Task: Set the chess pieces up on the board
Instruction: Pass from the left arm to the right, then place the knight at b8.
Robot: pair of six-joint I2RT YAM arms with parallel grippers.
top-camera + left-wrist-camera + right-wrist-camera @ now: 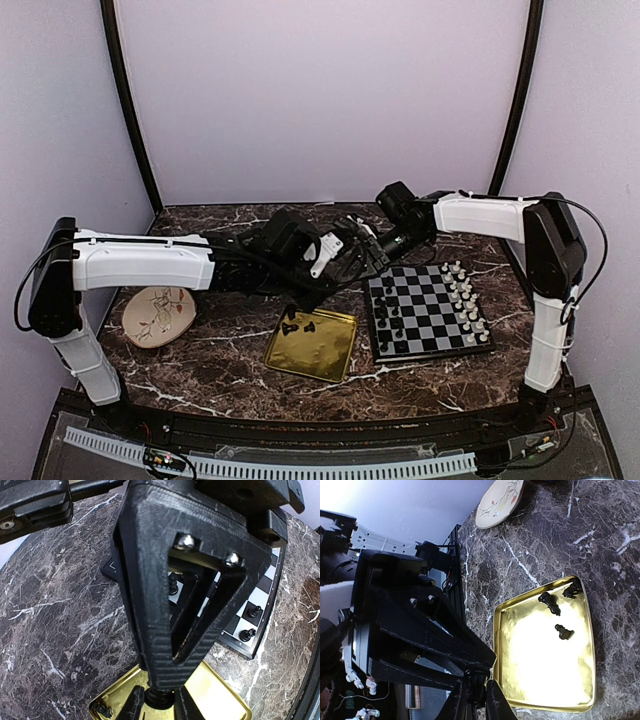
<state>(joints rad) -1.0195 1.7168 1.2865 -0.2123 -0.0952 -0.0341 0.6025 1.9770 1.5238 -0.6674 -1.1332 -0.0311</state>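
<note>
handover: the left gripper (159, 707) and the right gripper (475, 706) meet tip to tip in the air near the far edge of the gold tray (545, 670)
held thing: one black piece (476, 684), resting on nothing
left gripper: fingers pinched on the black piece
right gripper: fingers closing on either side of the same piece, not clamped yet
long axis: the fingertips hide most of the piece, so tilt cannot be told
direction: the board (430, 305) lies to the right of the meeting point, just beside the tray's right edge
nearer arm: right; the left arm reaches across from the table's left side
target zone: black pieces stand along the board's left edge, white pieces (465, 295) along its right edge, middle squares bare; which square is free is too small to tell
left to do: three loose black pieces (564, 631) lie in the tray's far part
surface: dark marbled table (230, 350), flat board, shiny tray
room: tight between the two wrists; probably the left gripper must let go and back off leftward first; the crowded black rows risk a knock on landing
plate (158, 315): near the table's left edge, well apart
</note>
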